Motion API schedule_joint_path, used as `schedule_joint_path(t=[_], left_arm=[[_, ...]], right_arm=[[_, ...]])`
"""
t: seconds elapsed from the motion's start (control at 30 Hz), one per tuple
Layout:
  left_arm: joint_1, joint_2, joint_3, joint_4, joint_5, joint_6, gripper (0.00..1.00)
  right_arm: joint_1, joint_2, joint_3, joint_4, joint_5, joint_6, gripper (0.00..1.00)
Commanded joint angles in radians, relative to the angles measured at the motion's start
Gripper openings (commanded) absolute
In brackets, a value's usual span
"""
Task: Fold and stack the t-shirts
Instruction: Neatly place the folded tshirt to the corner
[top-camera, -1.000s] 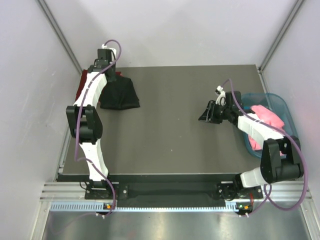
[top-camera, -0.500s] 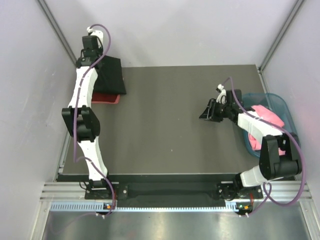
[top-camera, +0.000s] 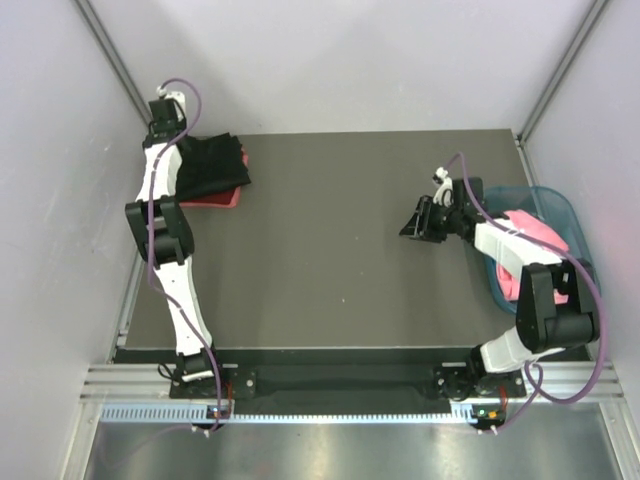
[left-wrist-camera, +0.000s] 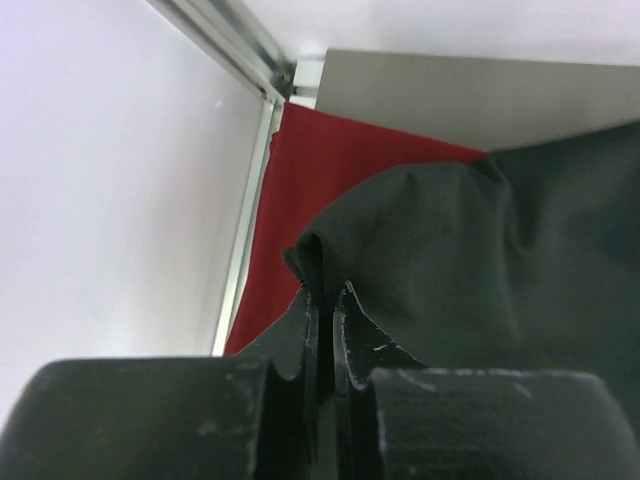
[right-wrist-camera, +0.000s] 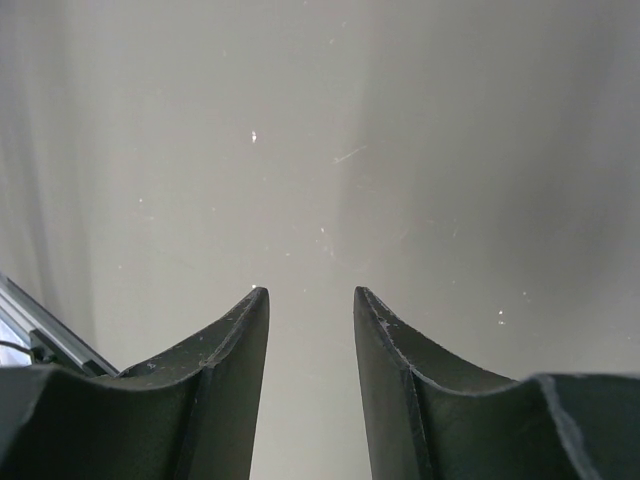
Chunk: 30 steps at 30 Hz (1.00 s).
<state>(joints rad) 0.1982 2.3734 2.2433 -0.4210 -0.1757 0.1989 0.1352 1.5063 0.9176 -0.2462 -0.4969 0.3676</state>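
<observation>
The black t-shirt (top-camera: 212, 165) lies bunched on the dark red t-shirt (top-camera: 218, 199) at the table's far left corner. My left gripper (top-camera: 178, 152) is shut on a fold of the black t-shirt (left-wrist-camera: 480, 260); in the left wrist view the red t-shirt (left-wrist-camera: 300, 190) lies flat under it. My right gripper (top-camera: 411, 227) is open and empty over bare table right of centre; its fingertips (right-wrist-camera: 255, 305) frame only the grey surface. A pink t-shirt (top-camera: 535, 235) lies in the teal basket (top-camera: 560, 205) at the right edge.
White walls and metal frame posts (top-camera: 120, 70) close in the table on the left, back and right. The left arm stretches along the left edge to the far corner. The grey table surface (top-camera: 330, 260) lies between the arms.
My left gripper has carried the black t-shirt back and left, from beside the red one onto it at the far left corner. The right arm has hardly moved.
</observation>
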Motion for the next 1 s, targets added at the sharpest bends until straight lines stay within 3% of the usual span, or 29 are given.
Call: schedule_joint_path(t=[0.0, 0.07, 0.1, 0.23, 0.4, 0.67, 0.77, 0.87, 0.97], left_arm=[[0.027, 0.096, 0.128, 0.088, 0.002, -0.039, 0.10], [0.030, 0.119, 0.151, 0.093, -0.039, -0.055, 0.27], [0.032, 0.124, 0.154, 0.102, -0.063, -0.073, 0.52], [0.033, 0.077, 0.142, 0.062, -0.110, -0.154, 0.64], [0.030, -0.067, -0.006, -0.018, 0.037, -0.304, 0.68], [0.066, -0.177, -0.108, -0.222, 0.044, -0.467, 0.68], [0.116, -0.272, -0.267, -0.129, 0.146, -0.591, 0.68], [0.190, -0.379, -0.491, 0.034, 0.378, -0.780, 0.65], [0.221, -0.476, -0.690, 0.237, 0.415, -0.949, 0.65]], right_arm=[[-0.008, 0.017, 0.038, 0.038, 0.004, -0.022, 0.41], [-0.008, 0.028, 0.044, 0.033, 0.012, -0.024, 0.41], [-0.008, 0.028, 0.049, 0.030, 0.017, -0.027, 0.41], [-0.009, 0.031, 0.040, 0.031, 0.018, -0.029, 0.41], [-0.006, 0.028, 0.033, 0.039, 0.014, -0.024, 0.42], [-0.008, -0.014, 0.001, 0.067, -0.042, -0.015, 0.43], [-0.008, -0.023, -0.002, 0.073, -0.058, -0.012, 0.43], [-0.008, -0.034, -0.011, 0.087, -0.069, -0.007, 0.44], [-0.006, -0.032, -0.014, 0.094, -0.083, -0.002, 0.44]])
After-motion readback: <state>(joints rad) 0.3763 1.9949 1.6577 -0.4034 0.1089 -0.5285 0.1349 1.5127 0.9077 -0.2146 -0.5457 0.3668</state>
